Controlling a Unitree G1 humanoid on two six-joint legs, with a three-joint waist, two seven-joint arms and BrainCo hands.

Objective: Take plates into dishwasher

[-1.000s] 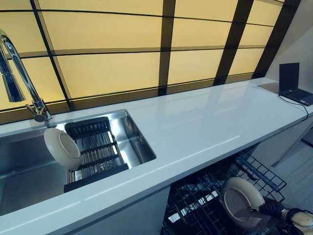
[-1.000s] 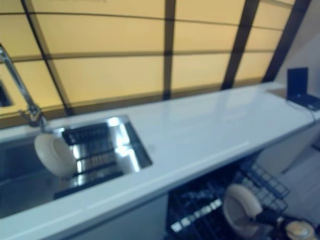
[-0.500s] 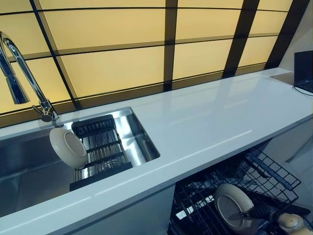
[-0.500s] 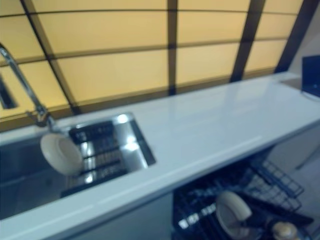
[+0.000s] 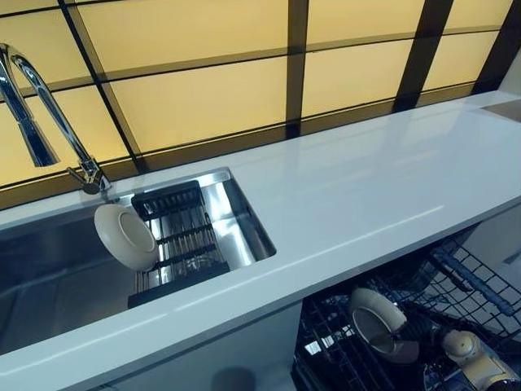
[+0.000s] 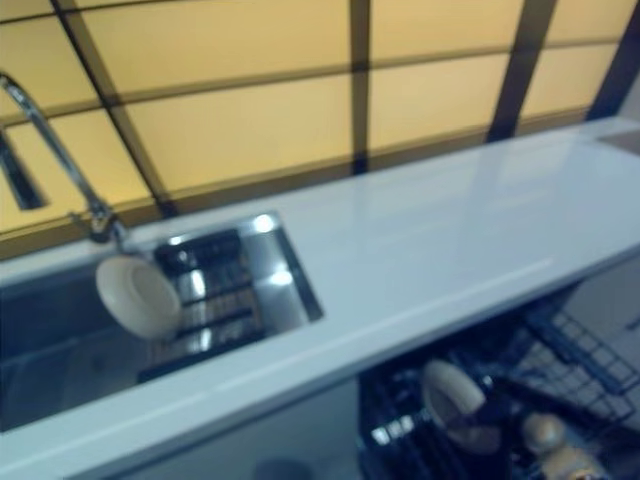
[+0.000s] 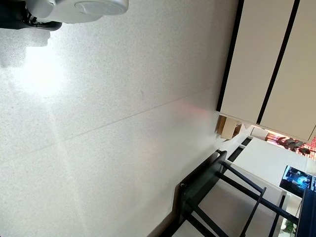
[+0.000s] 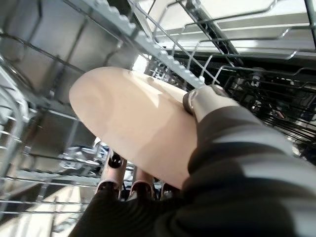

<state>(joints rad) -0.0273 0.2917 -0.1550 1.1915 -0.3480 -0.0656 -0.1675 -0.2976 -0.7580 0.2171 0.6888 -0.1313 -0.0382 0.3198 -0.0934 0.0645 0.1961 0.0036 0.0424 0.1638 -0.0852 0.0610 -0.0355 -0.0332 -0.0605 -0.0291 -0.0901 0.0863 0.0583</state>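
No writing is legible on anything here. My right hand (image 8: 212, 106) pinches a beige plate (image 8: 131, 123), thumb on its face and fingers under it, down among the wires of the dishwasher rack (image 5: 456, 281) beneath the white counter (image 5: 366, 195). A second plate (image 5: 126, 236) leans on the drying rack (image 5: 183, 244) in the steel sink (image 5: 49, 269), below the faucet (image 5: 41, 106). Amber panels (image 5: 203, 98) line the wall.

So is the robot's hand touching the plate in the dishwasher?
Touching. The right wrist view shows the right hand gripping the plate, thumb on its upper face and fingers beneath.
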